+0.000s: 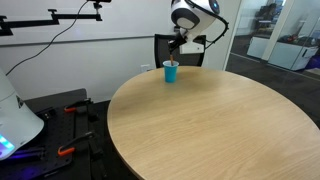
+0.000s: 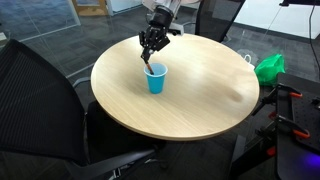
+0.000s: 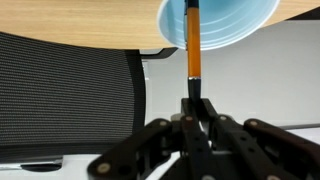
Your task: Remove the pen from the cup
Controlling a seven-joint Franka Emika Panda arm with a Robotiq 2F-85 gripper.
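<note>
Pinches the pen (image 3: 194, 50) by its dark near end with the Robotiq gripper (image 3: 196, 102); in the wrist view, shows the fingers (image 3: 204, 118) drawn almost together, with no more gap than the slender shaft fills; shows the orange-brown shaft running straight from the fingertips into the mouth of the teal-blue cup (image 3: 225, 20), far end hidden inside; cannot tell whether that end touches the bottom. In both exterior views, finds the cup (image 1: 171, 71) upright on the round wooden table (image 1: 215, 125), close to the edge nearest the arm, with the gripper (image 2: 152, 48) hanging directly over its light rim; small there, but the pen can be made out. Past the table edge in the wrist view, a black mesh office chair (image 3: 70, 100); in an exterior view, a bright green object (image 2: 268, 68) just beside the table, off its surface.
</note>
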